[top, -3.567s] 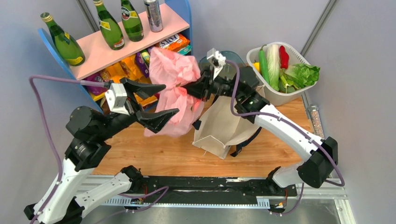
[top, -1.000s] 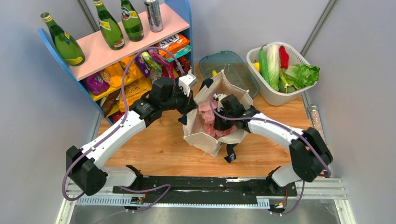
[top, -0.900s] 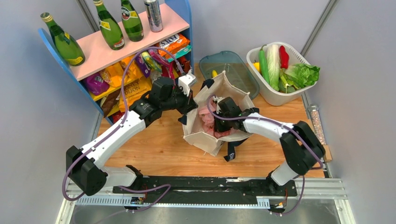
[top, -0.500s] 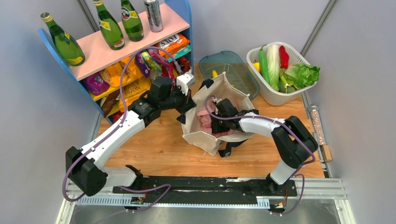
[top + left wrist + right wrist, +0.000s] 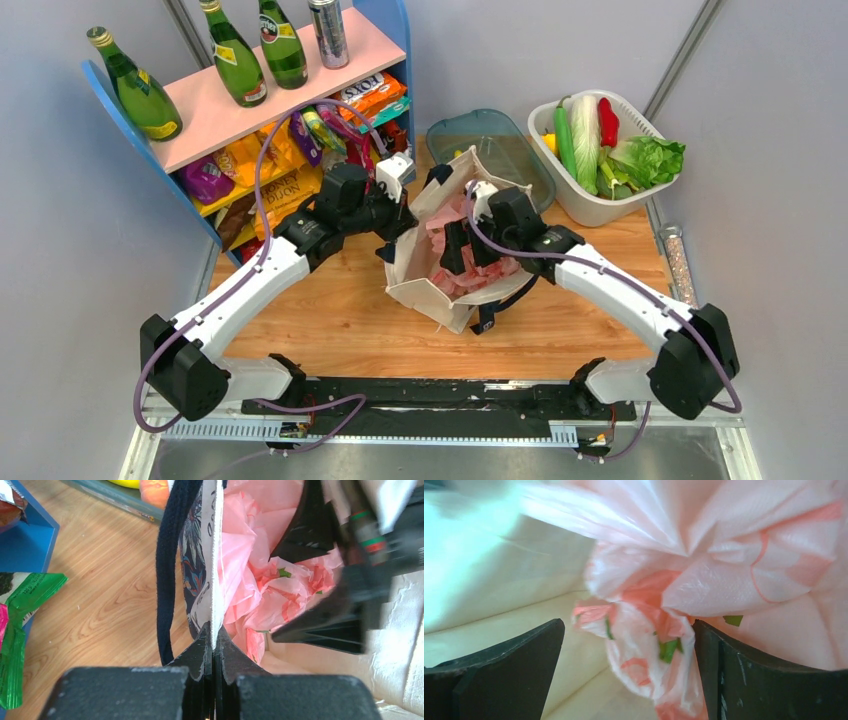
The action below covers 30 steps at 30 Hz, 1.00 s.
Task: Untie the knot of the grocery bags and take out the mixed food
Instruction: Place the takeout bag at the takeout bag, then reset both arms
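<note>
- Well inside the canvas tote (image 5: 412, 285), the right gripper (image 5: 629, 680) hangs with its fingers spread wide. One finger stands on each side of a crumpled lobe of the pink plastic bag (image 5: 734, 580), and they grip nothing.
- Just above those fingers, the bag's folds lie in loose crumples. The bag looks already undone, though no freed handle shows in any view.
- At the tote's left rim, the left gripper (image 5: 212, 642) is pressed together on the canvas edge beside a navy strap (image 5: 167, 570), holding the mouth open.
- The pink bag sits wholly within the tote's walls and fills most of the opening. Green scraps (image 5: 668, 650) show through the plastic, but the bag appears emptied of its food.
- Just behind the tote, a teal tray (image 5: 515, 150) holds a yellow fruit (image 5: 458, 156).
- Behind and to the right of the tote, a white basket (image 5: 590, 212) holds a cucumber (image 5: 563, 140), a pale cabbage (image 5: 585, 140), a red pepper (image 5: 607, 120) and lettuce (image 5: 650, 160).
- Behind and to the left of the tote stands a shelf (image 5: 290, 80) of bottles and snack packets.
- On this evidence the job looks almost done. The tote is held open, and the pink bag, undone and emptied, is already inside.
</note>
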Each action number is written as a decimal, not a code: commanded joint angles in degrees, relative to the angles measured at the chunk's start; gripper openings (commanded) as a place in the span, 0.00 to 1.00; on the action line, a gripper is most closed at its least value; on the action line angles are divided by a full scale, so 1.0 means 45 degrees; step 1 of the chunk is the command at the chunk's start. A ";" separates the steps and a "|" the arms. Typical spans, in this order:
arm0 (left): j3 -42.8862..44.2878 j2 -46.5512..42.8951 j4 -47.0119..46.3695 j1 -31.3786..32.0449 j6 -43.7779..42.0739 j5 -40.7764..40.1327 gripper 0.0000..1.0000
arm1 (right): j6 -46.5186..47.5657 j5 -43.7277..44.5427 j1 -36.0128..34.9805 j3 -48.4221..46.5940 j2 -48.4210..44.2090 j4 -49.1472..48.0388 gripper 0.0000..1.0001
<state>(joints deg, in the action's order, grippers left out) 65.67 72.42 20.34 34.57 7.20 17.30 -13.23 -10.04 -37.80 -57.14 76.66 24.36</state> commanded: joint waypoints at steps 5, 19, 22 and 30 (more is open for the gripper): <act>0.0366 -0.0382 -0.0464 -0.0104 -0.0152 -0.0237 0.00 | 0.0504 -0.3207 0.0253 -0.2813 -0.1702 0.1806 1.00; 0.2003 -0.1377 0.2722 -0.0162 0.1164 0.0355 0.00 | 0.1053 -0.0821 0.1525 -0.5881 -0.3068 0.2036 1.00; 0.1937 -0.1836 0.3453 -0.0164 0.1406 0.0371 0.00 | 0.0770 -0.0147 0.1814 -0.5635 -0.3013 0.1493 1.00; 0.0983 -0.2289 0.4688 -0.0455 0.1870 -0.0271 0.00 | -0.1433 -0.1856 0.5173 -0.4326 -0.3128 -0.0358 1.00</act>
<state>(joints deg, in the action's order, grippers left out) 71.16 63.11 40.34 33.91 13.37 17.02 -13.58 -15.38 -21.19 -78.52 62.92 28.95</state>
